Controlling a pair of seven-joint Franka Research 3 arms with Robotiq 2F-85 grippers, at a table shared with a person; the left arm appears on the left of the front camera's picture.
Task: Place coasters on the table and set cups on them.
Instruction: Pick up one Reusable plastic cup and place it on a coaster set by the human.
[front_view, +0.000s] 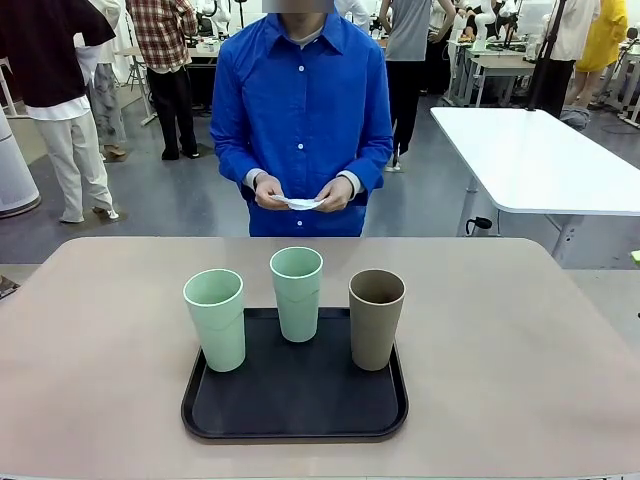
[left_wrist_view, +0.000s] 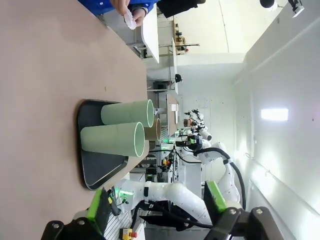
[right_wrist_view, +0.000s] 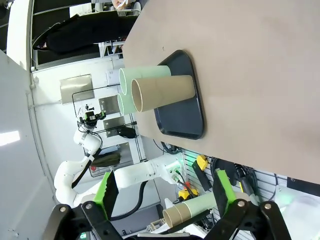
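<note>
Cups (front_view: 297, 293): three upright, empty, on black tray (front_view: 300, 405); both jaws wide open, empty.

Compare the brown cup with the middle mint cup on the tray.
Colour: the brown cup is brown, the middle mint cup pale green. Place: the brown cup stands at the right of the tray, the middle mint cup at its far edge, nearer the person. Both stand upright, tapered, handleless.

Bright, even overhead lighting throughout, with soft faint shadows beside the cups (front_view: 297, 293) on the black tray (front_view: 300, 405), sharp focus across the front view, a blown-out white light panel (left_wrist_view: 274, 114) glaring in the left wrist view, and wide-angle stretching toward both wrist views' edges.
</note>
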